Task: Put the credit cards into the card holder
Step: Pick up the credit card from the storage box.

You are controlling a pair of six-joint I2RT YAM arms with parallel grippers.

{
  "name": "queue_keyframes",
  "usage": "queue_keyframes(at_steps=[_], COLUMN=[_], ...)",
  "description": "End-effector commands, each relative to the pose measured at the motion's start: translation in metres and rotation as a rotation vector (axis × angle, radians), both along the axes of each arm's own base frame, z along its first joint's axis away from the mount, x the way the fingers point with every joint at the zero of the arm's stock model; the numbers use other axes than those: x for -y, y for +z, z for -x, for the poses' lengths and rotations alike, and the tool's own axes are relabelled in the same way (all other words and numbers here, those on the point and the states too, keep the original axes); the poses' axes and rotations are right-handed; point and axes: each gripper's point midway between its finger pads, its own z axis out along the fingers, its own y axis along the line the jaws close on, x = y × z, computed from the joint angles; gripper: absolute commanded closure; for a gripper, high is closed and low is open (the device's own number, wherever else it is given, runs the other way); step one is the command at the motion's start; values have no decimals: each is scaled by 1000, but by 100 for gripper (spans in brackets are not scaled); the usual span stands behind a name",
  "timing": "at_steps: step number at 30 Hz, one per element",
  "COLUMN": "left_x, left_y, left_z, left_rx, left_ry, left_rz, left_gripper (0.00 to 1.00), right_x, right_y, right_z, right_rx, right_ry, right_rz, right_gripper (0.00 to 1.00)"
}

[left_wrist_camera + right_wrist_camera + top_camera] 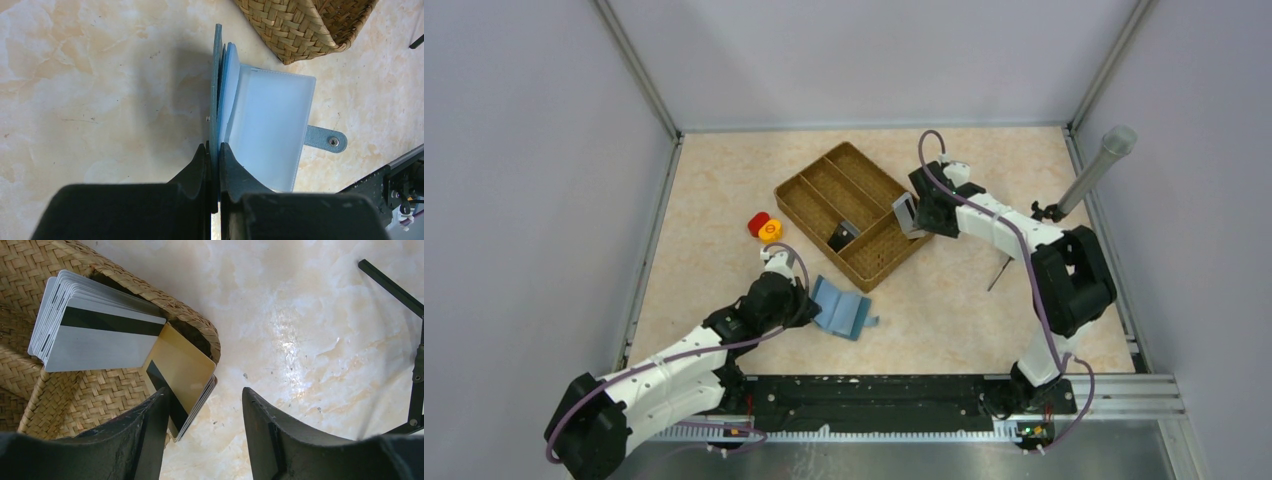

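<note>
The teal-blue card holder lies open on the table in front of the woven tray. My left gripper is shut on its upright teal cover, and the pale blue slotted panel and closing tab spread to the right. The credit cards show in the right wrist view: a fanned grey-white stack leans in the tray's corner. A tan card on a few others juts over the rim. My right gripper is open, its left finger beside the tan card's edge, the other finger apart over bare table.
The brown woven divided tray sits mid-table, with a dark card in one compartment. Red and yellow round pieces lie left of it. A grey cylinder leans at the right wall, and a thin black rod lies on the table near it.
</note>
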Motion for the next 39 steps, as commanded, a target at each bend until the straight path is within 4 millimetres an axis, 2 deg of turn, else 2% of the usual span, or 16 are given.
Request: queue_keyframes(at_steps=[1,13,26,39], left_x=[-1,-1,0,0], left_y=[1,2,2,3], left_z=[-2,-2,-4,-5], left_rx=[18,19,15,17], left_ry=[4,4,4,3], left_rz=[5,4,-2,-8], left_gripper=[100,100,100,100], right_x=[7,8,8,6], right_y=[21,26,37,44], right_z=[5,2,-2,-7], right_rx=[33,45,82,124], right_ry=[-3,5,10,6], right_rz=[11,22,21,25], right_gripper=[47,64,73,88])
